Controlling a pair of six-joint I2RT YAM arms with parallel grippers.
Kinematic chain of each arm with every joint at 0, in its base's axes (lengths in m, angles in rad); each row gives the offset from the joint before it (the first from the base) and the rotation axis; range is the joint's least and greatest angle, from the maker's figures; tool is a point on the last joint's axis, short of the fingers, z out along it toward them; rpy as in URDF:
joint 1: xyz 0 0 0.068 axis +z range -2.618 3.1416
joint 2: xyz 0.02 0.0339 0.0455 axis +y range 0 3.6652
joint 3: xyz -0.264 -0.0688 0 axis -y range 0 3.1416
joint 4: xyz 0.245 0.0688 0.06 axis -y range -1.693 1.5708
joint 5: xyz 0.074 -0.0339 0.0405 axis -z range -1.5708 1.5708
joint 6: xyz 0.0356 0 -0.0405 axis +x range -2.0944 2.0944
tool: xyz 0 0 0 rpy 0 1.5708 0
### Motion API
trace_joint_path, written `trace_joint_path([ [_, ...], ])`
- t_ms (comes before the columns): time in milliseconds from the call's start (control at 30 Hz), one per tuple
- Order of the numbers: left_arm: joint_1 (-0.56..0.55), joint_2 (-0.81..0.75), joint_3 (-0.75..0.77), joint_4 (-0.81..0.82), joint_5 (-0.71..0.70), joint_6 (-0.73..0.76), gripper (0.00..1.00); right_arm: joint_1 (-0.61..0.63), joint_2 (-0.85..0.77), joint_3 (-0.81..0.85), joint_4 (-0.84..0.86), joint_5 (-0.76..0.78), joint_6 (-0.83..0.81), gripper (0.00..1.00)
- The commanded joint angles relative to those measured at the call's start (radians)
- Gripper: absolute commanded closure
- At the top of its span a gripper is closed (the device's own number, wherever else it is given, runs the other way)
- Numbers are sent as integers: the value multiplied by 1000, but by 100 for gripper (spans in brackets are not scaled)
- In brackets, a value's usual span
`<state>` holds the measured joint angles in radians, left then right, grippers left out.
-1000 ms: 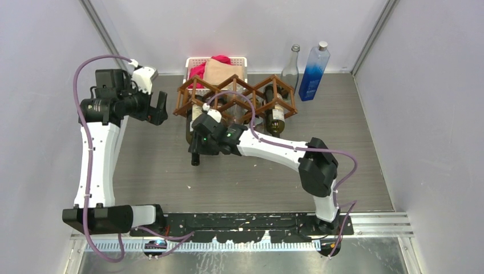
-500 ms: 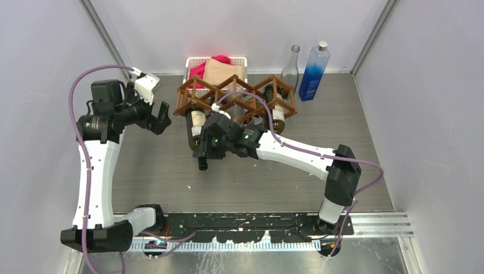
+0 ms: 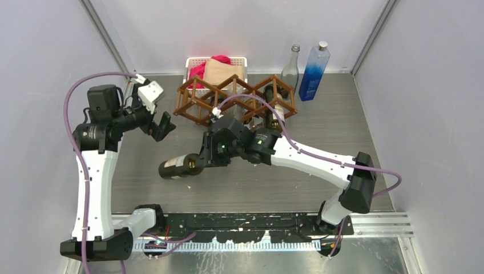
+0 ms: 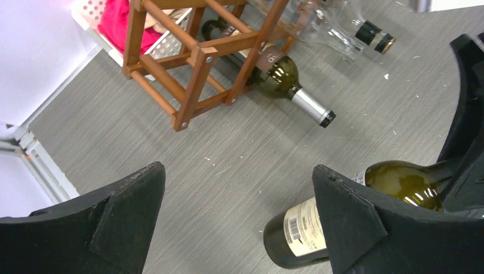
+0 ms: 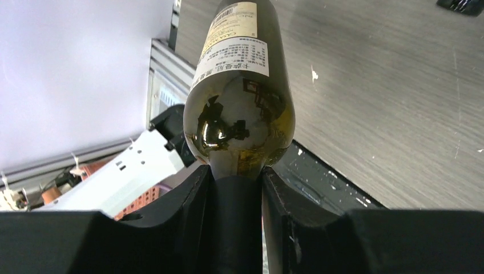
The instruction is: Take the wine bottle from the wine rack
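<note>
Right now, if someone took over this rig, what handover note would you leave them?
Right end effector: shut on the neck of the wine bottle, which is tilted base down over the table, in front of the wine rack.
Left end effector: open, empty, hovering left of the rack.
Done: the bottle is clear of the rack.
To do: probably set it down and release.
Note: another green bottle lies in the rack.

Open tabletop (image 3: 142, 174) left of wine rack (image 4: 197, 71); wine bottle (image 3: 178, 166) crosses front lane, seemingly clear of it.
</note>
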<state>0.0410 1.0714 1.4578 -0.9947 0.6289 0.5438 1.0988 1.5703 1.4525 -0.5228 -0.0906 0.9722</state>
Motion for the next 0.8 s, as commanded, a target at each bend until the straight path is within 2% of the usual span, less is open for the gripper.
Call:
trace_joint_path([
  [0,-4,-55,-19,-22,121,108,0,-9,-30,128,76,-52,-28,99],
  [233,-4,-151,-117,-132,222,269,0,-59,-24,175,-15,-86,-77,99],
  [433,-9,-200,-183,-198,313,388,0,-151,-52,209,-38,-177,-108,99],
  [600,-32,-229,-253,-136,272,459,0,-174,-52,271,-93,-242,-180,99],
  [767,-115,-235,-315,-46,185,461,0,-176,-31,331,-122,-302,-221,99],
])
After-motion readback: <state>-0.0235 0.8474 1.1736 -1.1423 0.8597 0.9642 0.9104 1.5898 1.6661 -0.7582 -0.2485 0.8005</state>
